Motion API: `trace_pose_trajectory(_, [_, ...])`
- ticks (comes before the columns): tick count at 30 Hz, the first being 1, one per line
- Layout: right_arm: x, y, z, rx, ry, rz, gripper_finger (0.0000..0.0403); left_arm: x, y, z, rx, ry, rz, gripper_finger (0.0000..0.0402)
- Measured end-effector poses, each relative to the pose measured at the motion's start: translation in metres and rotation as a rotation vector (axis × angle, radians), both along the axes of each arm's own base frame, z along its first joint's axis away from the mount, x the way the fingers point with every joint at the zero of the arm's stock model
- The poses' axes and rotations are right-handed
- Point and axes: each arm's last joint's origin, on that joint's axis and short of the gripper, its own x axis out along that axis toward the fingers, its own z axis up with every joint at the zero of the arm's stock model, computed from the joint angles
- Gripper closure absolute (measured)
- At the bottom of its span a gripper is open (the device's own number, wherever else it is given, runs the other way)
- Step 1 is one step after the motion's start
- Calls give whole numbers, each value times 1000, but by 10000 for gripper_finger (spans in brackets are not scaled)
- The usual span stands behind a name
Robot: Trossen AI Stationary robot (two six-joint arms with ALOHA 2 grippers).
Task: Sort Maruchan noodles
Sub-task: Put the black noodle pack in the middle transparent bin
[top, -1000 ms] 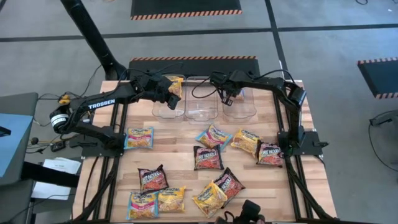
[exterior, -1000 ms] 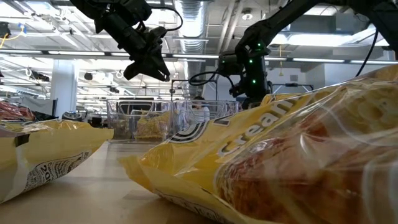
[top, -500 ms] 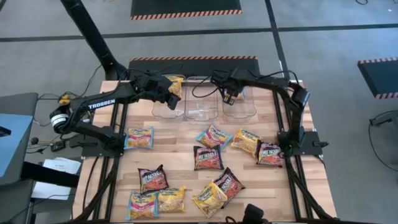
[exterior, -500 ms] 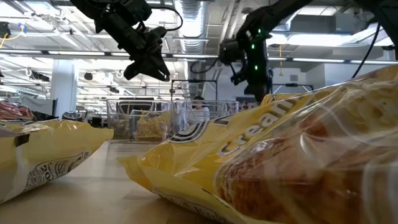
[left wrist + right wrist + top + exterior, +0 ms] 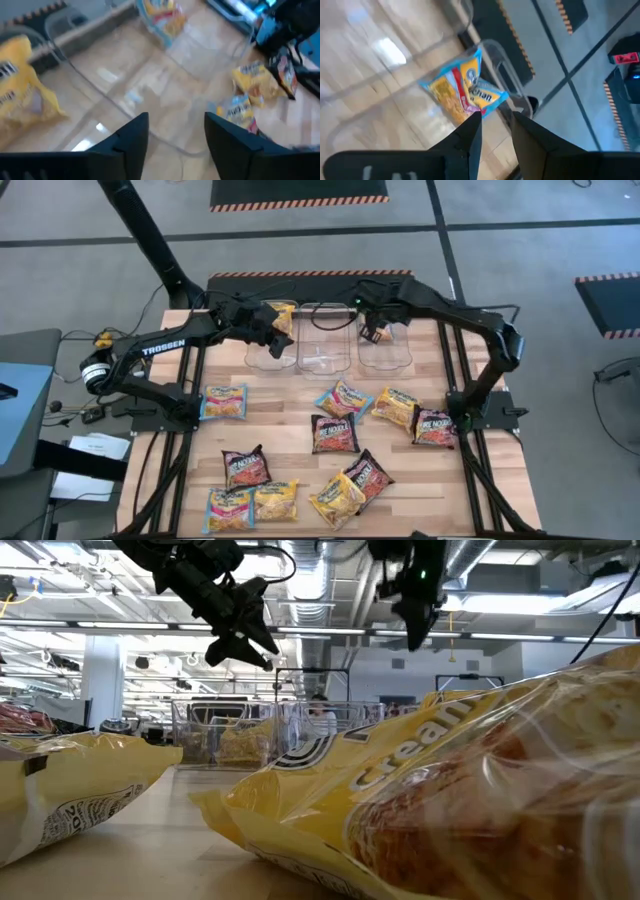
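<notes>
Lifting clear of the right-hand clear bin (image 5: 384,346), our right gripper (image 5: 371,332) now sits higher than it did a second ago: in the low view it has climbed from level with the bin rims to near the top edge (image 5: 420,615). Its fingers (image 5: 470,131) stand slightly apart with nothing between them, and a light blue and orange noodle packet (image 5: 464,89) lies inside that bin below it. We judge that packet as delivered, and the arm as free for another pick.

Our left gripper (image 5: 268,328) has barely moved, hanging over the left bin (image 5: 266,345) with its fingers (image 5: 131,134) spread and empty; a yellow packet (image 5: 21,80) rests in that bin. The middle bin (image 5: 324,350) looks empty.

Most of the work remains. Ten packets lie loose on the wooden table (image 5: 290,430): a blue one (image 5: 223,401) near the left arm's base, a cluster of blue, yellow and maroon packets (image 5: 336,434) mid-table, a maroon one (image 5: 434,427) by the right arm's base, and more along the near edge (image 5: 274,500).
</notes>
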Motion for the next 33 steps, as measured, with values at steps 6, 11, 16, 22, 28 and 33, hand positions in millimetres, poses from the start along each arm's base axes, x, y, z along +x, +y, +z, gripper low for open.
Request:
trace_pose_trajectory(6, [-22,21,44,-46,-198,-37,274,7,-1,12,26,-143,-86,187])
trace_pose_trajectory(11, [-40,39,72,-65,-330,-21,274,20,-17,23,42,-265,-231,186])
trace_pose_trajectory(16, [-55,52,89,-88,-415,11,274,33,-41,31,87,-303,-345,186])
trace_pose_trajectory(22, [-65,67,99,-88,-466,43,274,45,-69,47,144,-318,-401,186])
trace_pose_trajectory(28, [-65,81,102,-77,-479,100,274,51,-92,55,193,-307,-422,186])
trace_pose_trajectory(33, [-60,90,100,-65,-475,143,274,55,-115,55,244,-305,-498,186])
